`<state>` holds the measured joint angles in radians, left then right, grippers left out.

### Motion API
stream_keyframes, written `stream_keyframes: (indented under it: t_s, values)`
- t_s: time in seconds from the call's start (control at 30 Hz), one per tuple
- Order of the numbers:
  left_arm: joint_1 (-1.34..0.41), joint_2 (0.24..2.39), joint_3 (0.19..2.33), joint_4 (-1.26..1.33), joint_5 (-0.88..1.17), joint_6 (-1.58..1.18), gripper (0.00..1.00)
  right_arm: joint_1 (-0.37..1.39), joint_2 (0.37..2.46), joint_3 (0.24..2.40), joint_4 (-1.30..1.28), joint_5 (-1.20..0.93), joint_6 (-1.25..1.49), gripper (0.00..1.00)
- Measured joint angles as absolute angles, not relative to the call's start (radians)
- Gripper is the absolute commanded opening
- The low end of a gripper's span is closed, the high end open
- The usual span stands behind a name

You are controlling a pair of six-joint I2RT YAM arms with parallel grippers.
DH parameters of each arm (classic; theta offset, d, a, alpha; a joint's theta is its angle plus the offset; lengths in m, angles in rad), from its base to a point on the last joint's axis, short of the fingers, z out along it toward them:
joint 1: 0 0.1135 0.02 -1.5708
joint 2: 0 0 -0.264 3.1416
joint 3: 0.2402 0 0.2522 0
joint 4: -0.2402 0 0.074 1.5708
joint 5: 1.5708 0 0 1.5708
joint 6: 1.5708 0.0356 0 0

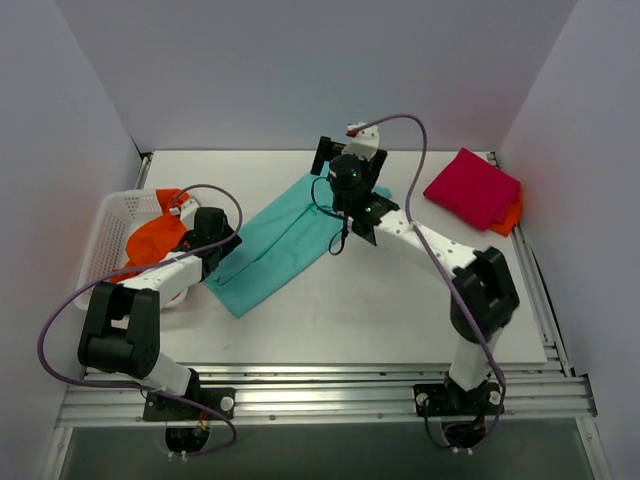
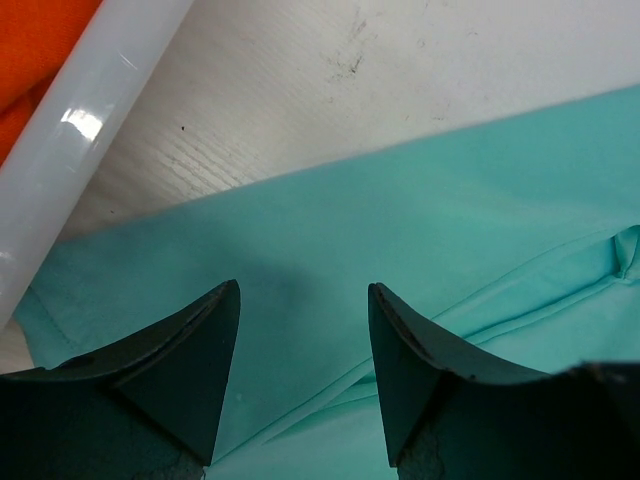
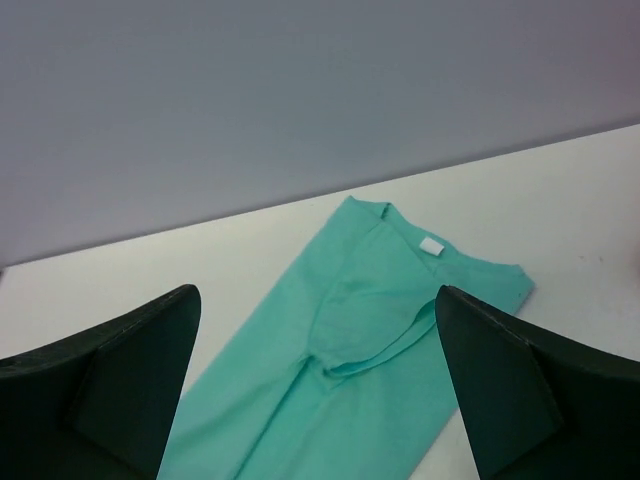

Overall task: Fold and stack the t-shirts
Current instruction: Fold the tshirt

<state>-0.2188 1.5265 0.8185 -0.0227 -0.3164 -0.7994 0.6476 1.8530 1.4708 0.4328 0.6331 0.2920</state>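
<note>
From above, the teal t-shirt (image 1: 280,245) lies flat on the table (image 1: 400,310) as a long folded strip, one end toward the arms and the other toward the far wall. Well apart from the teal t-shirt, on its right, a folded magenta t-shirt (image 1: 472,187) rests on a second orange t-shirt (image 1: 510,217), of which only an edge shows. On the left of the teal t-shirt stands a white basket (image 1: 108,225) with a crumpled orange t-shirt (image 1: 155,240) inside. The left gripper (image 1: 225,248) is at the near-left edge of the teal t-shirt; the right gripper (image 1: 340,165) hangs over its far end.

In the left wrist view, the left gripper (image 2: 303,290) has its jaws moderately apart and nothing is pinched between them – only the teal t-shirt (image 2: 420,230) shows below the gap. Just beyond the edge of the teal t-shirt there is bare table (image 2: 300,80), then the basket (image 2: 90,120) rim and a bit of the orange t-shirt (image 2: 35,50).

In the right wrist view, the right gripper (image 3: 318,291) is spread wide and holds nothing – it is raised above the teal t-shirt (image 3: 340,400). The collar end, with a small white label (image 3: 432,246), points away from the camera.
</note>
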Motion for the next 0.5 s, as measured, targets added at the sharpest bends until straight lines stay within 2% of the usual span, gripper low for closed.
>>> stream_keyframes:
  t_s: [0.13, 0.23, 0.37, 0.5]
  values:
    - [-0.219, 1.516, 0.822, -0.023, -0.317, -0.796, 0.63, 0.728, 1.579, 1.249, 0.448, 0.638, 0.437, 1.00]
    - [-0.218, 1.509, 0.824, -0.028, -0.316, -0.796, 0.63, 0.776, 1.455, 1.006, 0.458, 0.607, 0.570, 1.00]
    - [-0.218, 1.502, 0.824, -0.037, -0.313, -0.796, 0.63, 0.933, 1.503, 0.810, 0.419, 0.576, 0.725, 1.00]
    - [-0.218, 1.490, 0.824, -0.049, -0.310, -0.796, 0.63, 1.098, 1.625, 0.786, 0.390, 0.538, 0.843, 1.00]
